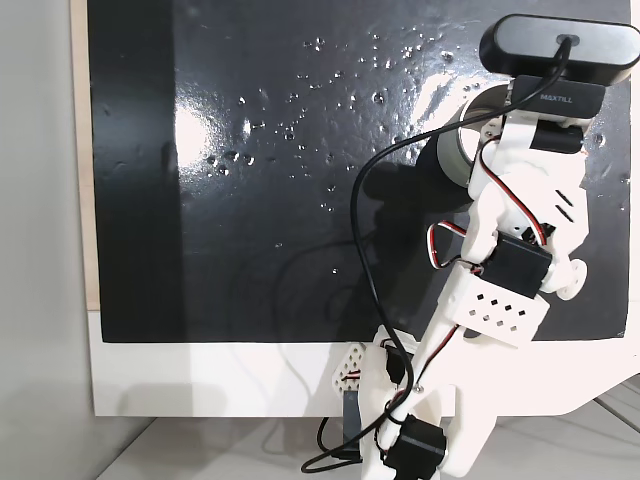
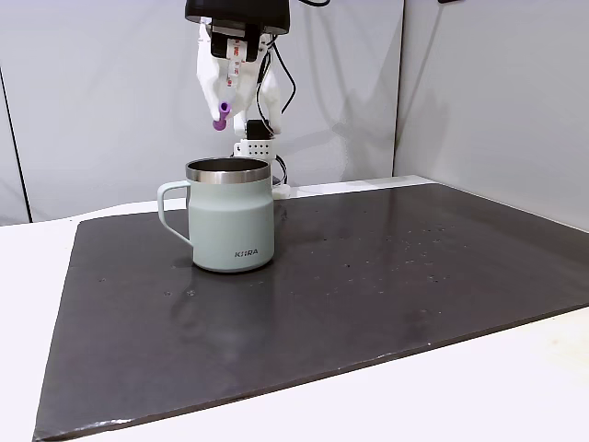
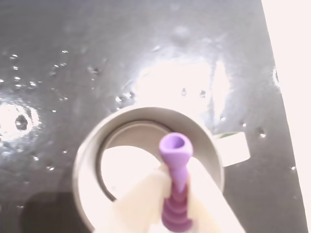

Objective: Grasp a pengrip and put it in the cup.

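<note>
A light-purple ribbed pengrip (image 3: 176,179) is pinched between my white fingers, and its hollow tip points out over the open mouth of the cup (image 3: 92,150). In a fixed view my gripper (image 2: 224,109) hangs above the pale grey mug (image 2: 231,216) with the pengrip (image 2: 222,115) a short way over the steel rim, not touching it. The mug stands upright on the black mat, its handle toward the left in that view. From above, the arm and a black webcam hide most of the cup (image 1: 458,152).
A black webcam (image 1: 558,45) rides on the arm, with a black cable (image 1: 372,260) looping across the mat (image 1: 250,200). The mat's front edge meets a white table (image 2: 442,387). Grey walls stand behind the arm.
</note>
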